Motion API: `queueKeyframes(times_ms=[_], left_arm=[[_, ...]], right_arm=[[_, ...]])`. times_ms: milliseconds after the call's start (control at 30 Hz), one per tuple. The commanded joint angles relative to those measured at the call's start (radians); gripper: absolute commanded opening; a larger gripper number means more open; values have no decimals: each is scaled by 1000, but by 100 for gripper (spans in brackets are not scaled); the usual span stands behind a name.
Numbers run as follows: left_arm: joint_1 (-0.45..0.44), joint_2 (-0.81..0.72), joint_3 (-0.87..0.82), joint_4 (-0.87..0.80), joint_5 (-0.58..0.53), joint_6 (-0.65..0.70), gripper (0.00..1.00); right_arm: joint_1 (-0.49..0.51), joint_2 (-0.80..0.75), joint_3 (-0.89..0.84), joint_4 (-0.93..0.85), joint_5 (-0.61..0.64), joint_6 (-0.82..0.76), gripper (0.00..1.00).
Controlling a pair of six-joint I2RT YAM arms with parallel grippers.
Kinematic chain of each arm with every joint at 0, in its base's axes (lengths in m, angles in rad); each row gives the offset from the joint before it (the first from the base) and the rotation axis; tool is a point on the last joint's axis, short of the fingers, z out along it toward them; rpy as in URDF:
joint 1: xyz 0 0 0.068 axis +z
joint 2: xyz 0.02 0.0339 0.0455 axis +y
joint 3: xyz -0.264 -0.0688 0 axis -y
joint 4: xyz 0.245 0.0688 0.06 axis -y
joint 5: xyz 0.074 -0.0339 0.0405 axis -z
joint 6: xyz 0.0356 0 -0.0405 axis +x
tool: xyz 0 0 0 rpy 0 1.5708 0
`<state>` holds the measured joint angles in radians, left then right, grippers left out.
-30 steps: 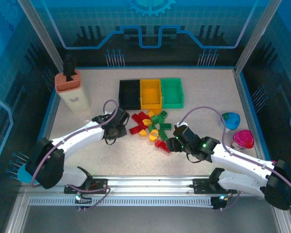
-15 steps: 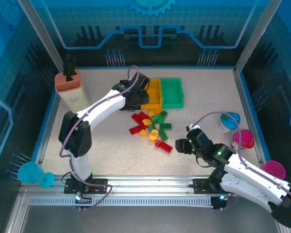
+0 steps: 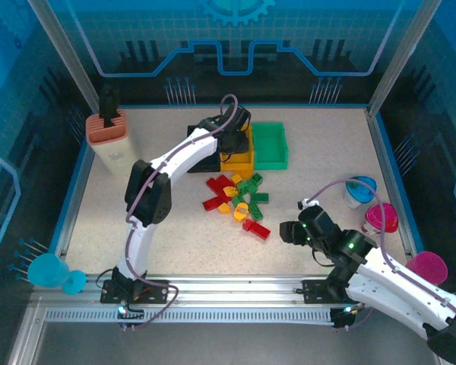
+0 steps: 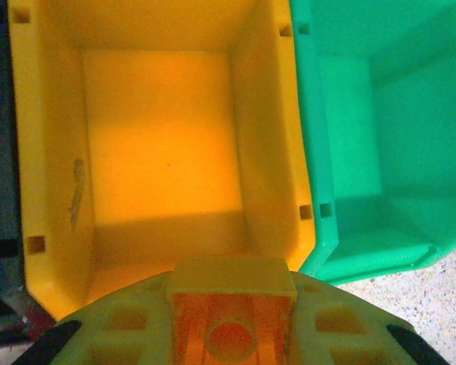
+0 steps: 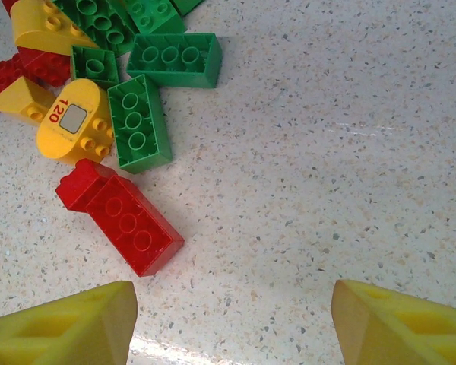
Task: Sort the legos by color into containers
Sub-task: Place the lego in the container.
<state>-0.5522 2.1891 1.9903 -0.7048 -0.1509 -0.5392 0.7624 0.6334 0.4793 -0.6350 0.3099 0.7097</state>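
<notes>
Left fingers now over yellow box

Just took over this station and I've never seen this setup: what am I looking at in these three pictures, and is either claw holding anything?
Two robot arms, each ending in a two-finger gripper. The wide picture looks down from above; the other two come from wrist cameras. On the table lies a pile of red, yellow and green bricks. The left gripper is shut on a yellow brick over the yellow bin, beside the green bin. The right gripper is open and empty, near a red brick.
</notes>
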Motion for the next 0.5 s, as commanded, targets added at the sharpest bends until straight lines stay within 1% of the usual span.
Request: queueKeyframes(times_ms=[0, 33, 67, 133, 200, 367, 467], left_arm=[[12, 25, 66, -24, 16, 39, 33], [11, 29, 72, -21, 18, 45, 58], [11, 26, 75, -19, 19, 50, 69], [9, 11, 72, -13, 13, 57, 76], [10, -19, 61, -1, 7, 63, 78], [5, -115, 19, 7, 9, 65, 79], [-4, -215, -78, 28, 0, 75, 79]], right_arm=[[-11, -12, -20, -19, -4, 25, 70], [-11, -12, -22, -17, -5, 26, 70], [-11, -14, -24, -14, -9, 27, 70], [-11, -12, -27, -10, -16, 27, 70], [-11, -11, -29, -8, -22, 25, 71], [-11, 3, -24, 4, -35, 15, 72], [-11, 34, -5, 7, -50, -5, 73]])
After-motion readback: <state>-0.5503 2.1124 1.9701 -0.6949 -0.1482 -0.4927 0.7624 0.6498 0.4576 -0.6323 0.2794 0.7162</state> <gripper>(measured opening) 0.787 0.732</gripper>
